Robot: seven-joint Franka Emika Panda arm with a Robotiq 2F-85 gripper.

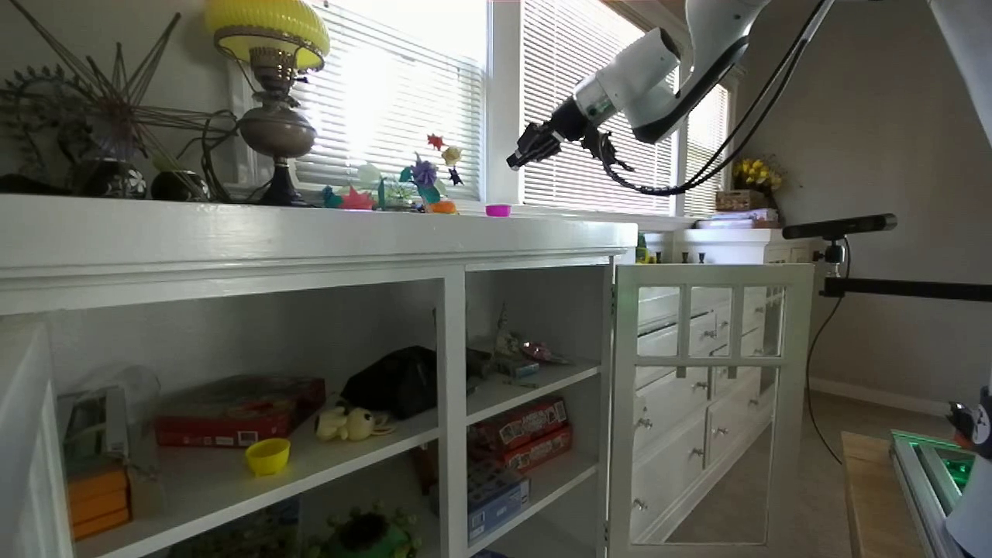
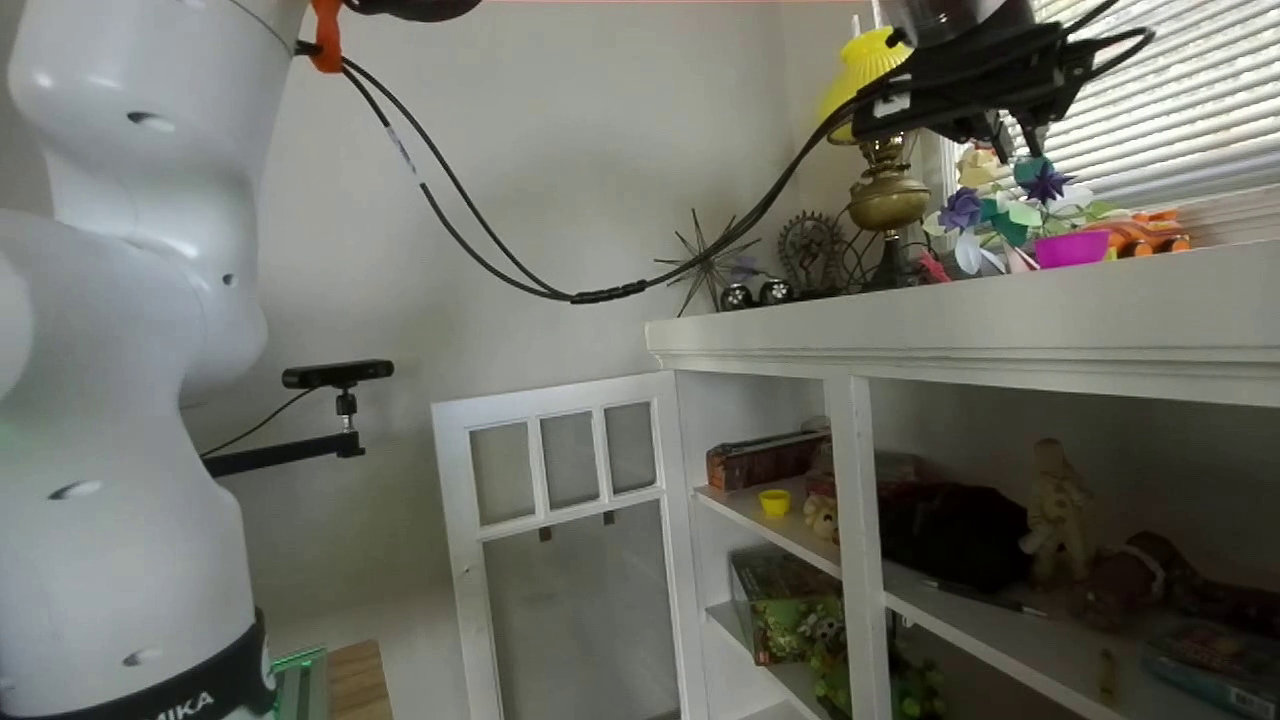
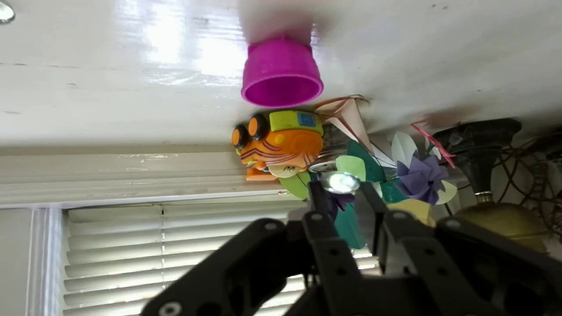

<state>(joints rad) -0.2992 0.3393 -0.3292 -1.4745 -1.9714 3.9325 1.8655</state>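
Note:
In the wrist view my gripper (image 3: 341,186) is shut on a small, shiny clear glass piece (image 3: 342,182), pinched at the fingertips. A similar glass piece (image 3: 6,12) lies on the white cabinet top, cut by the frame's edge. A magenta cup (image 3: 281,66) stands there, beside an orange striped toy (image 3: 285,147) with dark wheels. Paper flowers, one of them purple (image 3: 421,179), appear behind and beside the fingers. In both exterior views the gripper (image 1: 521,159) (image 2: 1018,145) hangs in the air above the cabinet top; the held piece is too small to make out there.
A yellow-shaded lamp (image 1: 277,132) stands on the cabinet top (image 1: 310,232) near the flowers, before window blinds. Below, shelves hold boxes, a yellow cup (image 1: 267,456) and a plush toy (image 1: 353,422). A glazed cabinet door (image 1: 713,361) stands swung out.

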